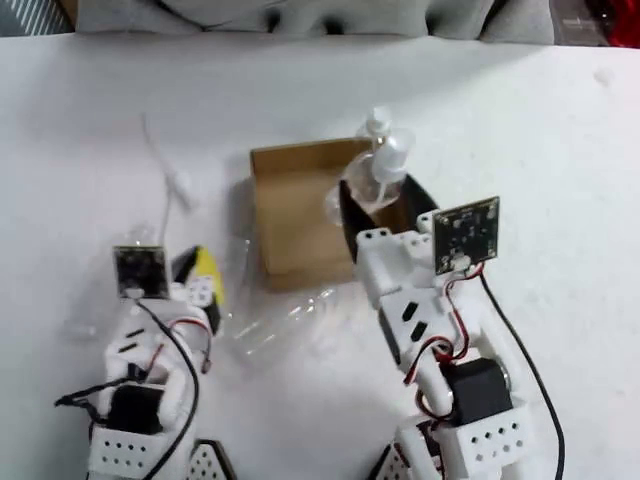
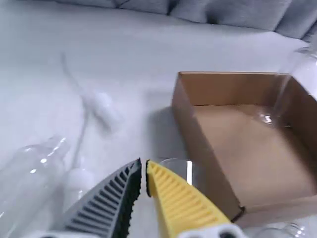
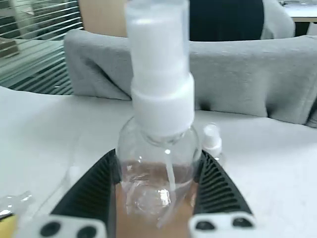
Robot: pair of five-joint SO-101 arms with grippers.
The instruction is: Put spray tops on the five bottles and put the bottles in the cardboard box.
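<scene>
My right gripper (image 1: 383,203) is shut on a clear bottle (image 1: 374,178) fitted with a white spray top (image 3: 159,69). It holds the bottle upright over the right side of the cardboard box (image 1: 295,215). In the right wrist view the black fingers (image 3: 96,186) press both sides of the bottle (image 3: 158,171). A second capped bottle (image 1: 380,125) stands in the far right corner of the box. My left gripper (image 2: 143,179) is shut and holds nothing, left of the box. A loose spray top (image 2: 104,110) with its dip tube lies ahead of it. An uncapped bottle (image 2: 29,168) lies at its side.
More clear uncapped bottles lie on the table in front of the box (image 1: 275,320). Another white spray top (image 2: 77,181) rests close under the left fingers. A grey sofa edge (image 1: 300,15) runs along the far side of the white table (image 1: 560,130).
</scene>
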